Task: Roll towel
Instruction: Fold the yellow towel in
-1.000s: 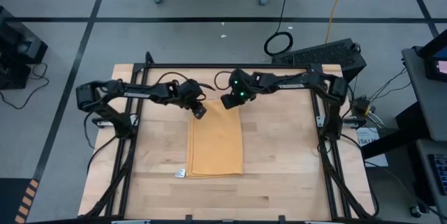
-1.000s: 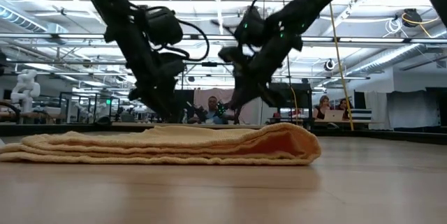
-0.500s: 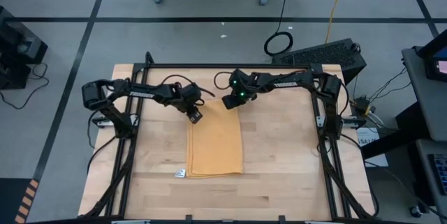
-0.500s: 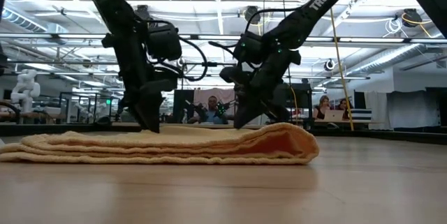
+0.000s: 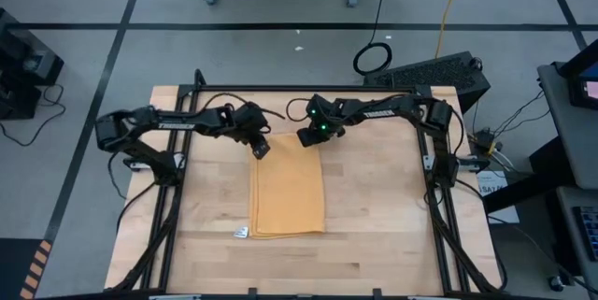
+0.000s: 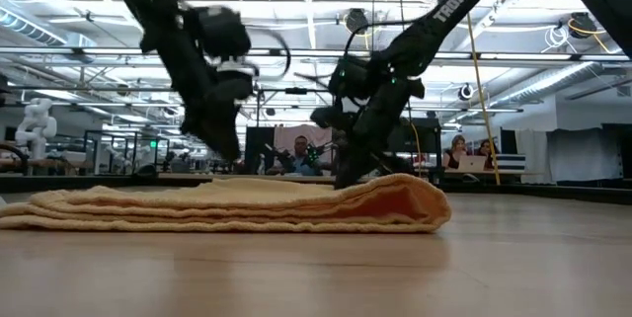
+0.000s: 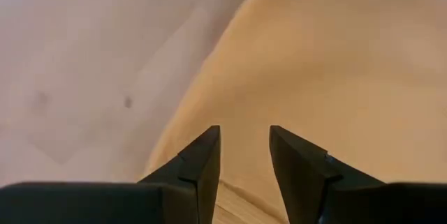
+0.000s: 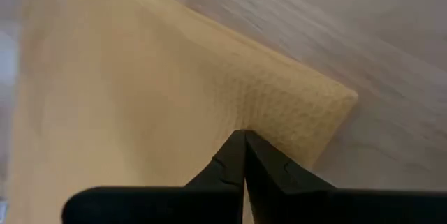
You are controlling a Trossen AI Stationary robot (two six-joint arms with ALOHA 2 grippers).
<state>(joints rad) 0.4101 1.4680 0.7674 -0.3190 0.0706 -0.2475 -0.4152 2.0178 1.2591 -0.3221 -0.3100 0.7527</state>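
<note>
Towel (image 5: 288,188) lies mid-table (image 5: 392,225); left gripper (image 5: 261,150) and right gripper (image 5: 306,137) at its far corners.

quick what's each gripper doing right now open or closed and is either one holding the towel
Left gripper: open, fingers apart over the towel, holding nothing.
Right gripper: closed at the towel's corner; a grip on cloth cannot be told.

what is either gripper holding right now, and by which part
The right gripper is shut at the towel's far corner; an actual pinch cannot be told. The left gripper is open, holding nothing.
</note>
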